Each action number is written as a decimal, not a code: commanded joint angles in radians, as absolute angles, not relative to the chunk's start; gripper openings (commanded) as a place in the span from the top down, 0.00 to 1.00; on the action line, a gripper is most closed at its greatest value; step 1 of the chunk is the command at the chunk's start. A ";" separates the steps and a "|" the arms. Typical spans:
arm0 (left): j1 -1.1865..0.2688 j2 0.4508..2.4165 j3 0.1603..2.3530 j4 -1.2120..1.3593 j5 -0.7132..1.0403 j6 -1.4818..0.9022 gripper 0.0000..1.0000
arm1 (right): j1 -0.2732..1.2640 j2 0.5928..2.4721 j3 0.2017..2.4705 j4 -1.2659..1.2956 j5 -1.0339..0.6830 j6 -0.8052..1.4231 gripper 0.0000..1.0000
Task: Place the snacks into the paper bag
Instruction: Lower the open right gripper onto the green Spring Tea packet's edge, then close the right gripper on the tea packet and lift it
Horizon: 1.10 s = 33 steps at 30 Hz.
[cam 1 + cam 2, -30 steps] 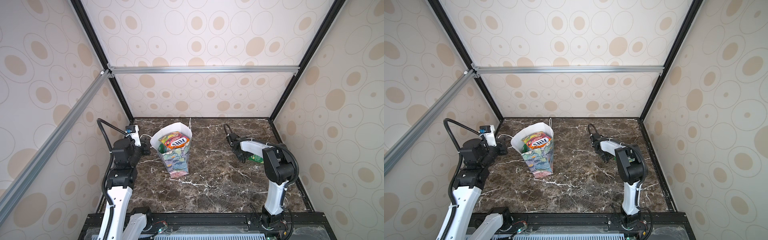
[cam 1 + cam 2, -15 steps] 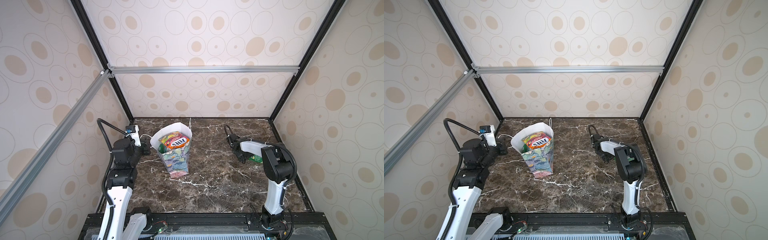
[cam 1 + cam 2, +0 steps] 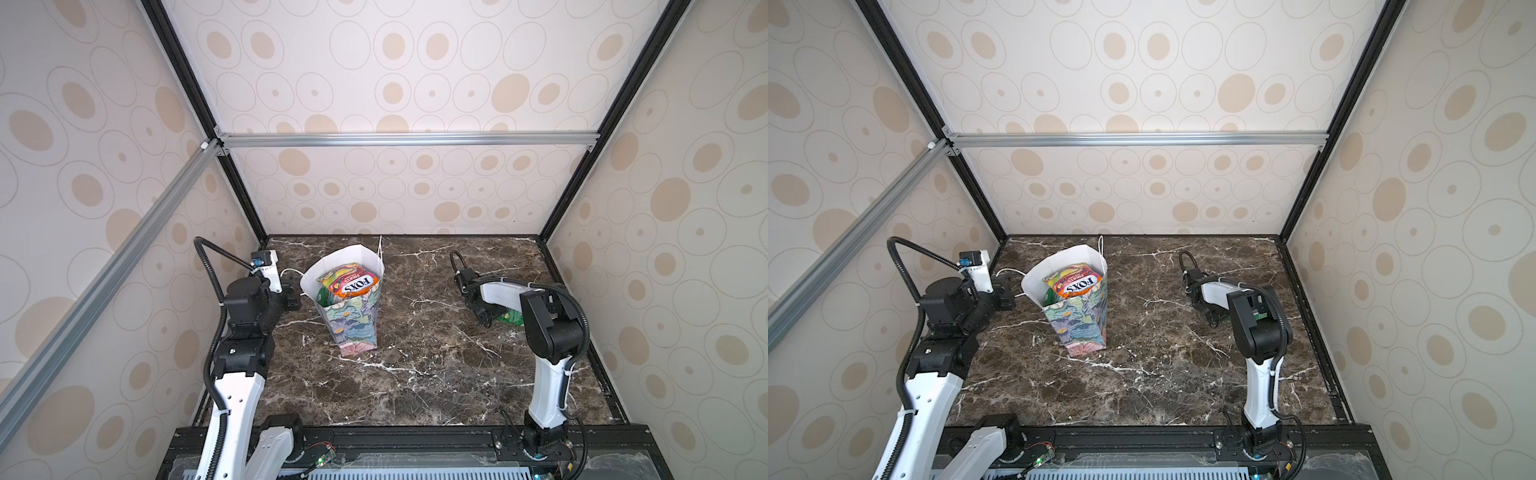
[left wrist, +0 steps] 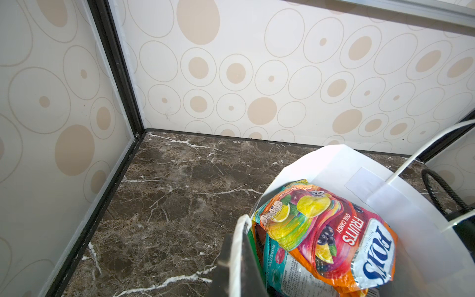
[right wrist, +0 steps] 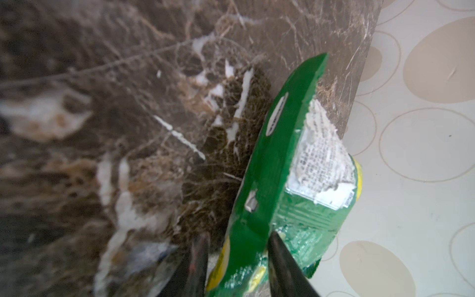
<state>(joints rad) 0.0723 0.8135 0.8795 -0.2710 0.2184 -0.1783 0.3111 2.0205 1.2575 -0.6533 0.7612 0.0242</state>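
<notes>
Right gripper (image 5: 237, 237) partly closed on the green snack packet (image 5: 277, 154), by the marble table (image 5: 115, 64) edge, left gripper (image 4: 236, 246) fully closed, pinching the paper bag (image 4: 334, 164) at its white rim

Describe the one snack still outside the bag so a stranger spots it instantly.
Look at the right edge of the marble table, by the spotted wall. There, between the right gripper's jaws, is a green packet with yellow trim, the only snack outside the paper bag.
</notes>
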 commanded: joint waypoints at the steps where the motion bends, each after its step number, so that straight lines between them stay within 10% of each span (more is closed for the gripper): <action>1: 0.078 0.809 0.893 -0.264 0.222 -0.162 1.00 | 0.304 2.054 1.251 -0.658 0.740 0.033 0.71; 11: 0.078 0.809 0.893 -0.263 0.226 -0.163 1.00 | 0.305 2.042 1.278 -0.673 0.725 0.035 1.00; 33: 0.077 0.807 0.894 -0.261 0.229 -0.166 1.00 | 0.304 1.905 1.234 -0.688 0.599 0.067 1.00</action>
<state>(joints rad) 0.0723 0.8135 0.8795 -0.2710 0.2192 -0.1787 0.3073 1.9499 1.2533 -0.6659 0.6289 0.0437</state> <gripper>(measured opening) 0.048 0.042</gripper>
